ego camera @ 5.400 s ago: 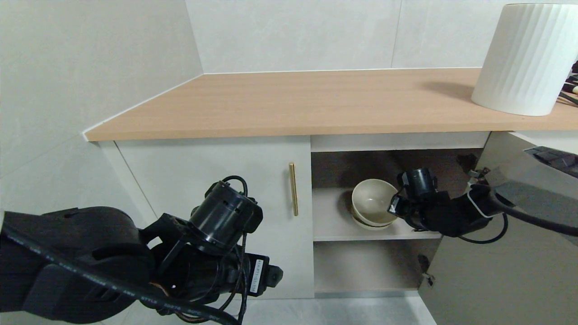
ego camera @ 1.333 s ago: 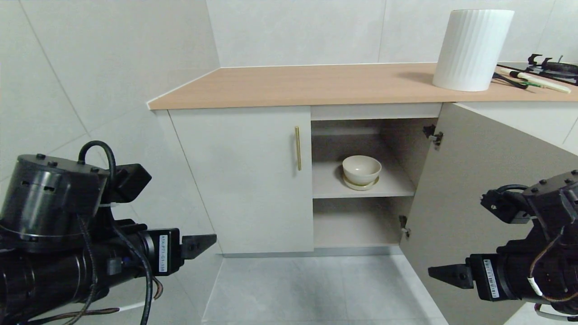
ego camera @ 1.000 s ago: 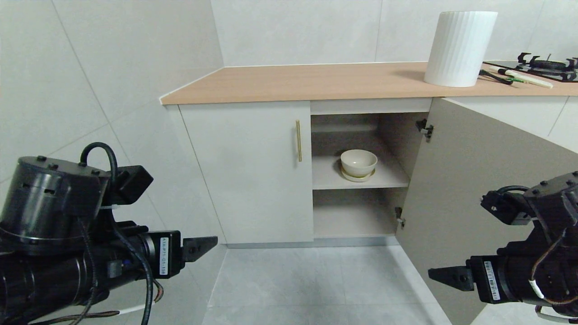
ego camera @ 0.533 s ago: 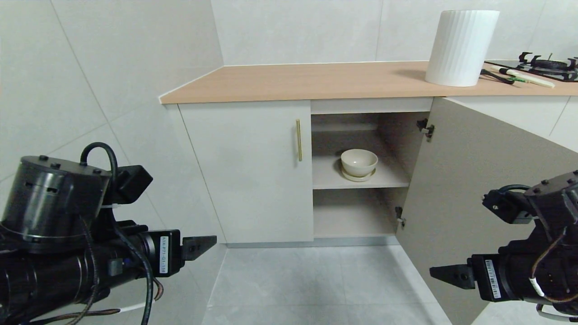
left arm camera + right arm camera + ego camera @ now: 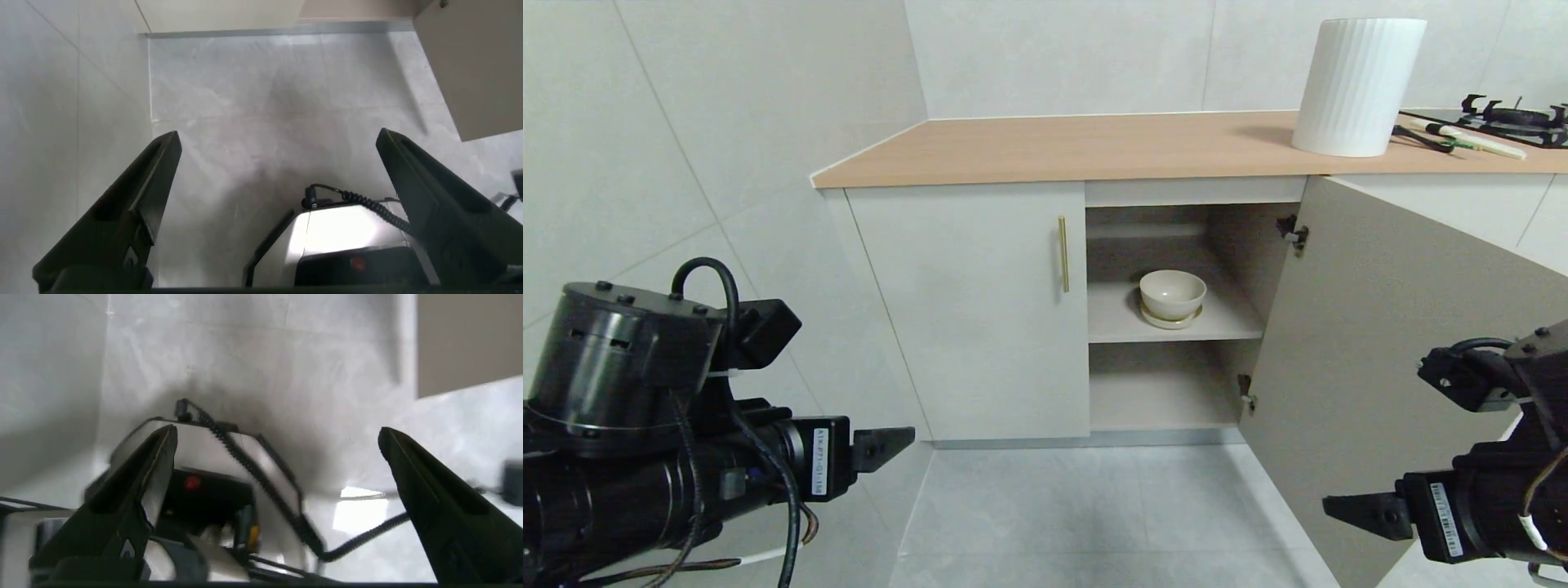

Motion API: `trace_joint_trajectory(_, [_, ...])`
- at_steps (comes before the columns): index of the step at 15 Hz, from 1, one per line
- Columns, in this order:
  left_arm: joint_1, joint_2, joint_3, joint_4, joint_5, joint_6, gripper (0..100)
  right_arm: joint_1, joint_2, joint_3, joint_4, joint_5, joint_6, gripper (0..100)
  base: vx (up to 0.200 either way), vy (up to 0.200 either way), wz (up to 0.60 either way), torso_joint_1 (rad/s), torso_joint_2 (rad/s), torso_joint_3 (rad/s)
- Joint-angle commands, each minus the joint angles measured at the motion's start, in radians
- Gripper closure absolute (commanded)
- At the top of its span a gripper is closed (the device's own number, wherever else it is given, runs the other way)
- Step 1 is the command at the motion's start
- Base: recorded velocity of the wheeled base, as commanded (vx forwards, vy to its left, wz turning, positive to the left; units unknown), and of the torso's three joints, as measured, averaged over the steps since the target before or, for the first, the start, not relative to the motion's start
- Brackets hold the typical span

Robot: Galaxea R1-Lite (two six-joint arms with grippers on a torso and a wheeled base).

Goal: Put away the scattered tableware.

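head view: right tool (image 5: 1349, 511) low

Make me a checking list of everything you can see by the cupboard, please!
Surface: light wooden countertop.
Job's things: cream ceramic bowl on a cream plate, on the upper cupboard shelf.
Clutter: white ribbed cylinder and long utensils at the countertop's right end.
Grippers: left gripper and right gripper over the grey tiled floor, fingers open, empty.
Cables: black looped cable on the left arm.
Surroundings: right cupboard door open; left door with gold handle shut.
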Motion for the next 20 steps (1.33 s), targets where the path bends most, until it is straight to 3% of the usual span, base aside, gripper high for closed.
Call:
trace_joint_trajectory(1, [0.0,0.002,0.001,0.0,0.0,0.001,0,-0.013,-0.015,-0.004,0.006,-0.025,-0.007,0,0.0,-0.2,0.0,-0.002,0.0,0.002])
trace_joint_trajectory(8, [0.0,0.0,0.002,0.0,0.0,0.001,0,-0.097,0.008,-0.027,0.065,-0.062,-0.026,0,0.0,-0.2,0.0,0.002,0.0,0.001])
trace_joint_trajectory(13, [0.0,0.002,0.002,0.0,0.0,0.008,0,-0.22,-0.018,-0.063,0.16,-0.106,-0.107,0,0.0,-0.2,0.0,0.001,0.0,0.003])
trace_joint_trajectory(20, [0.0,0.002,0.008,-0.001,0.0,0.019,0,-0.407,-0.017,-0.093,0.1,-0.151,-0.165,0,0.0,0.0,0.0,0.0,0.0,0.0])
